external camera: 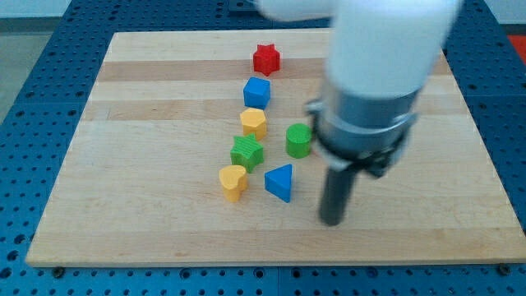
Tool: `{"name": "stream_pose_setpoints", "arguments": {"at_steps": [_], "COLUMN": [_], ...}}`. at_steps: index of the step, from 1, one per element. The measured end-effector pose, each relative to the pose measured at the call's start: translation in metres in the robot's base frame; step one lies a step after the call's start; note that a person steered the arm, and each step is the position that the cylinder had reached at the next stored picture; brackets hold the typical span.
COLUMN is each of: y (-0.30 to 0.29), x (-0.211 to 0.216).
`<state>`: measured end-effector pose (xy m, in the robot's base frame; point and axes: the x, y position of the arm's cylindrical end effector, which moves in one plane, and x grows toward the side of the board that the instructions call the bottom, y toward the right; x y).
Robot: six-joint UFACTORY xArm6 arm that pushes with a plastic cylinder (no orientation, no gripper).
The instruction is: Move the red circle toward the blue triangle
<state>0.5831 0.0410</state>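
Although the task names a red circle, no such block shows; it may sit hidden behind the arm's bulk, and I cannot tell. My tip (331, 220) is a bare rod with nothing to open or close, resting on the board just to the view's right of the blue triangle (280, 182), apart from it. The green circle (299, 141) stands just above the triangle. Pushing blind risks knocking either one away.
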Motion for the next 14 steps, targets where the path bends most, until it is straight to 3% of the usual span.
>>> {"name": "stream_pose_setpoints", "arguments": {"at_steps": [1,2,3,4,5,6,7,8,9,10,12,13,14], "y": [-0.054,-0.025,0.001,-0.035,-0.053,-0.054,-0.017,0.059,0.064,-0.028,0.043,0.027,-0.077], "x": [-0.002,-0.042,-0.051,-0.079,-0.068,-0.099,-0.052,-0.076,-0.118,-0.136,-0.158,-0.187,-0.185]}}
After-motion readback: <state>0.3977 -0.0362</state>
